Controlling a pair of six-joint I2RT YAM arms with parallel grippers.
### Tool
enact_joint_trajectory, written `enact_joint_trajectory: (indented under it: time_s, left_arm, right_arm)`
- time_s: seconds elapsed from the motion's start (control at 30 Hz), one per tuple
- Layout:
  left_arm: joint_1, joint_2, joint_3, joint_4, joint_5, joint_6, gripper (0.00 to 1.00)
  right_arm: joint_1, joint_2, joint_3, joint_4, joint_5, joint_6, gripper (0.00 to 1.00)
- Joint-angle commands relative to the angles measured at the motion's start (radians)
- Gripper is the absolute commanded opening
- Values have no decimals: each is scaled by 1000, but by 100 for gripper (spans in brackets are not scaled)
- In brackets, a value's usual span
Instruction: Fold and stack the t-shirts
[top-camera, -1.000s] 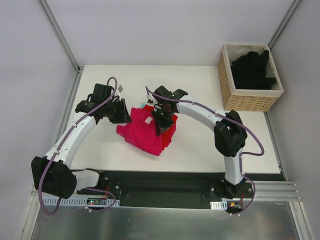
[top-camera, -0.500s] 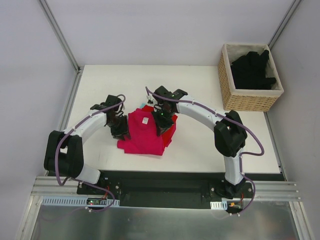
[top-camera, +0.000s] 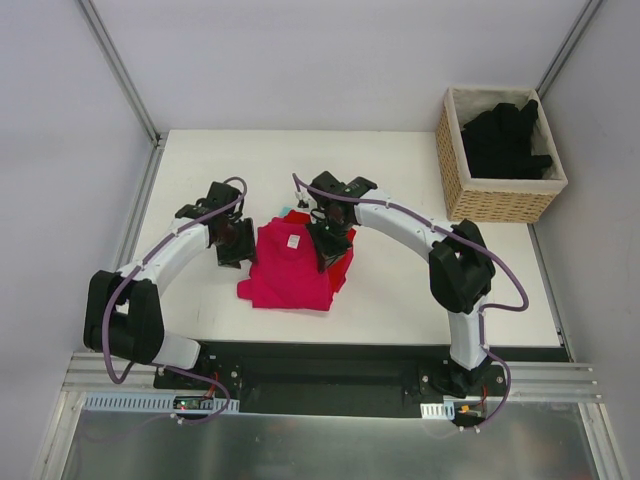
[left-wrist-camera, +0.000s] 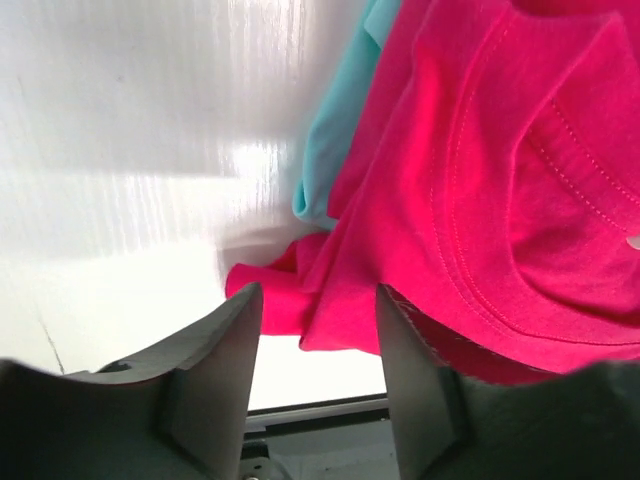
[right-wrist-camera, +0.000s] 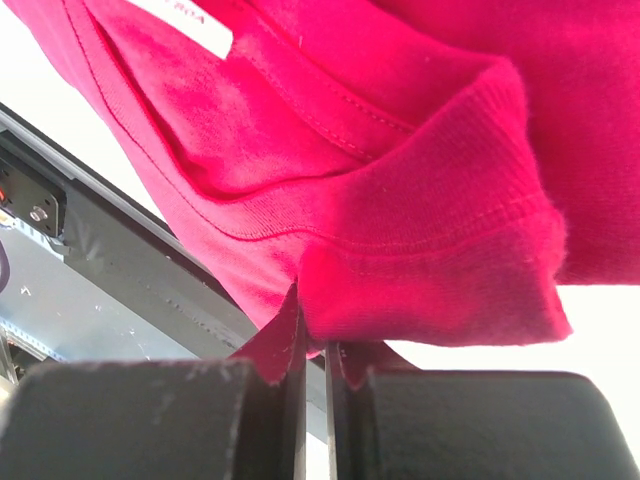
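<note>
Since the earlier frame the left gripper (top-camera: 236, 243) had drawn back to the left edge of the magenta t-shirt (top-camera: 285, 272). Its fingers were spread and the cloth lay just beyond them, unheld. The right gripper (top-camera: 326, 246) was pressed together, pinching the shirt's right fold. The shirt lay folded on the table (top-camera: 420, 290), over a red t-shirt (top-camera: 343, 272).

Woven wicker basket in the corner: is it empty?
No, the woven wicker basket is filled with a heap of black cloth shirts.
</note>
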Motion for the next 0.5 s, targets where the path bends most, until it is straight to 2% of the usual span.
enact_joint_trajectory:
  time_s: [0.0, 0.17, 0.47]
  left_arm:
    - [6, -13, 5, -16, -70, 27, 50]
    - [9, 12, -31, 47, -23, 43, 51]
    - [11, 73, -81, 212, 171, 27, 45]
  right_arm:
    - [-4, -51, 14, -59, 5, -24, 0]
    - [-4, -57, 5, -67, 8, -30, 1]
    - [-5, -77, -10, -84, 19, -52, 1]
